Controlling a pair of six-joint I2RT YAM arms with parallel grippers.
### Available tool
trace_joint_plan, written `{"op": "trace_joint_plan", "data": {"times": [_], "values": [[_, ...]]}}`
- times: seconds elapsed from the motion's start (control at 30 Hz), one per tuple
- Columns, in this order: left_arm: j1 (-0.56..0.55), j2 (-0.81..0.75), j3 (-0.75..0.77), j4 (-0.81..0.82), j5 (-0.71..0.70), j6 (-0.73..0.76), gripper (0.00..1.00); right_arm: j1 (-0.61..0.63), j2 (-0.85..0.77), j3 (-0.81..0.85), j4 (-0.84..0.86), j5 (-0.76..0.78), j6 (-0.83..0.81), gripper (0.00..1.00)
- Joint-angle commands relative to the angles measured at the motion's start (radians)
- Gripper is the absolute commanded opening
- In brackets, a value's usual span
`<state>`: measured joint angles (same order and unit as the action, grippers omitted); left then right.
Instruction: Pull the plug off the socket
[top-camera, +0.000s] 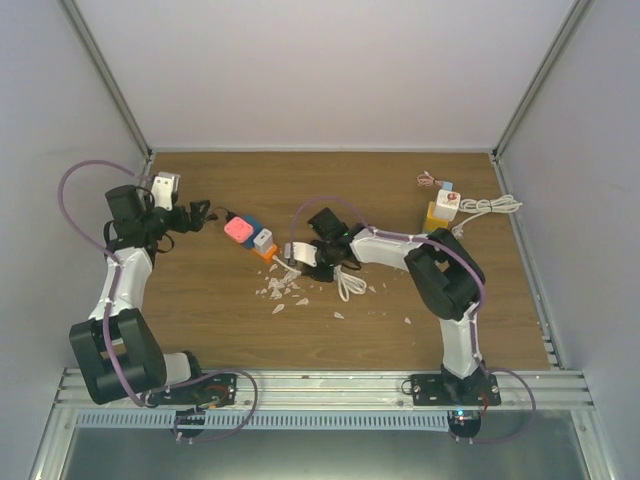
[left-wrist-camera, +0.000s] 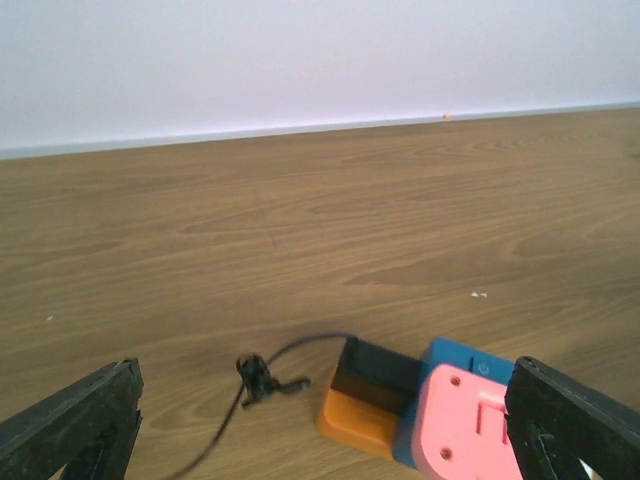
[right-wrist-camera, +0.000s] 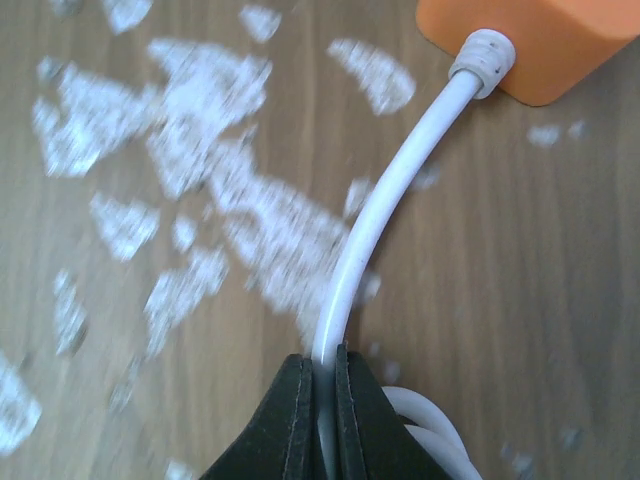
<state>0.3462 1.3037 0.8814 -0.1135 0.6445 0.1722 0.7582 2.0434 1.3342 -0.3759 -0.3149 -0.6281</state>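
Pink block (top-camera: 238, 229): sat in the left part of the tabletop (top-camera: 200, 330), pressed up against a blue piece (left-wrist-camera: 470, 360).
Orange block (right-wrist-camera: 530, 40): sat just right of the pink block, in the same bunch.
Left pincer (top-camera: 203, 216): stood wide apart, just left of the pink block.
Right pincer (right-wrist-camera: 322, 375): squeezed shut on the white cord (right-wrist-camera: 390, 190), right of the pink block.
White cord: ran from the orange block into the pincer.
Black wire (left-wrist-camera: 300, 345): lay left of the pink block.
White flakes (right-wrist-camera: 200, 140): lay scattered right of the pink block, closer to the arms.

**Wooden table, littered with scraps**

The table (top-camera: 200, 320) carries an orange socket (top-camera: 267, 254) left of centre, white scraps (top-camera: 283, 290) just nearer, a looped cable (top-camera: 350, 285) beside them, and a yellow block (top-camera: 436, 216) with a second cable (top-camera: 490, 207) far right.
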Motion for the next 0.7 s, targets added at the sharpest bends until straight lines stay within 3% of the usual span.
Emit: {"op": "trace_joint_plan", "data": {"times": [0.0, 0.23, 0.5, 0.67], "values": [[-0.060, -0.032, -0.011, 0.042, -0.011, 0.067, 0.99, -0.069, -0.076, -0.141, -0.108, -0.094, -0.150, 0.01], [-0.131, -0.026, 0.001, -0.058, 0.092, 0.225, 0.99, -0.169, -0.237, -0.369, -0.121, -0.128, -0.318, 0.00], [-0.146, 0.001, 0.028, -0.237, 0.343, 0.525, 0.99, -0.300, -0.377, -0.566, -0.153, -0.177, -0.507, 0.01], [-0.182, 0.054, 0.042, -0.340, 0.428, 0.694, 0.99, -0.394, -0.443, -0.653, -0.172, -0.199, -0.625, 0.01]]}}
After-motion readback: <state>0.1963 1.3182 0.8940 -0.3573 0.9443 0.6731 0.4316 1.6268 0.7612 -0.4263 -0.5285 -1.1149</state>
